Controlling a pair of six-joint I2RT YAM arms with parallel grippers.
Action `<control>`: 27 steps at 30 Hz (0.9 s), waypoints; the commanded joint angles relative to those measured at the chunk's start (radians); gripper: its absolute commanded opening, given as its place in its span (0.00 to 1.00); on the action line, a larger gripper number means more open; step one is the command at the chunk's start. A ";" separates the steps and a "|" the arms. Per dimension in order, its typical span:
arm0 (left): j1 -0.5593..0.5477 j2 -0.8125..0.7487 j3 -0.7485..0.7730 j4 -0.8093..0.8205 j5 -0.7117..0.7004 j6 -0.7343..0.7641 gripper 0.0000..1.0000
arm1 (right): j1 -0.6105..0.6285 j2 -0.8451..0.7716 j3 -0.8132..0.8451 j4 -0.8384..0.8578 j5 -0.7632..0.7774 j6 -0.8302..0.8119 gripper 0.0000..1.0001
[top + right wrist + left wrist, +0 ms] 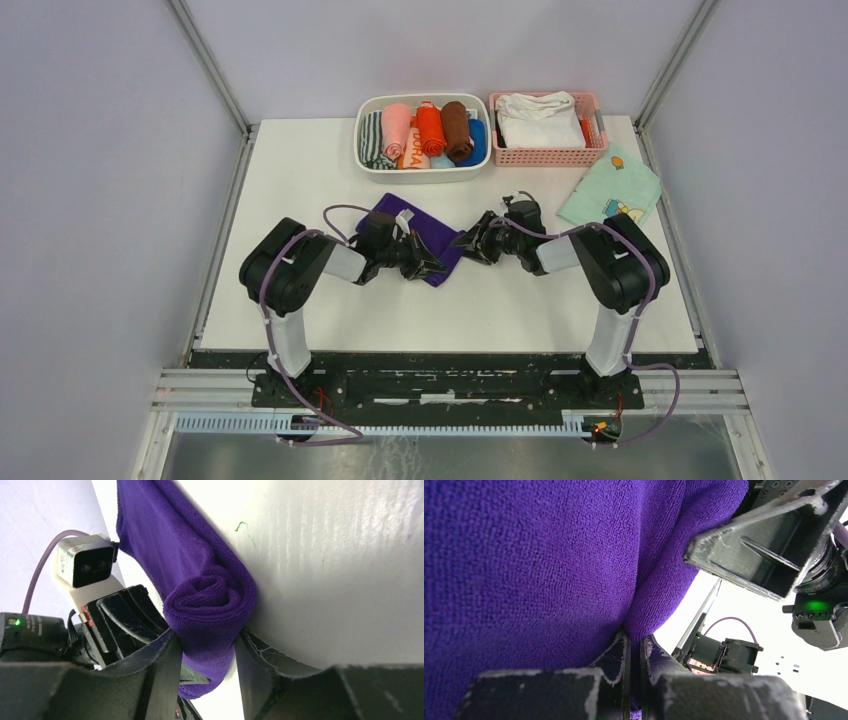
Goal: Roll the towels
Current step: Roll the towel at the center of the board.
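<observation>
- The left gripper [634, 642] is pinched almost fully closed on a fold of the purple towel [418, 226].
- The right gripper [204, 650] is about half open and squeezes the towel's rolled-up end.
- The towel lies in the middle of the table [500, 310], slanting from far left to near right.

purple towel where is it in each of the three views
Top external: purple towel lies at the centre of the white table.
Left wrist: fills the left and centre, pinched by the left gripper at the bottom.
Right wrist: rolled end at centre, between the right gripper fingers.
Shared landmark: the white table beneath it.
</observation>
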 commanded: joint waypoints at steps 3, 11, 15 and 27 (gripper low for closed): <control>0.001 0.001 -0.017 -0.011 -0.020 -0.032 0.10 | 0.025 0.017 0.083 -0.246 0.115 -0.089 0.41; -0.018 -0.146 -0.023 -0.182 -0.108 0.089 0.39 | 0.061 -0.042 0.235 -0.639 0.252 -0.190 0.25; -0.082 -0.303 0.052 -0.438 -0.350 0.266 0.53 | 0.076 -0.053 0.313 -0.812 0.308 -0.219 0.25; -0.558 -0.348 0.234 -0.625 -1.149 0.695 0.69 | 0.086 -0.024 0.427 -0.966 0.323 -0.228 0.26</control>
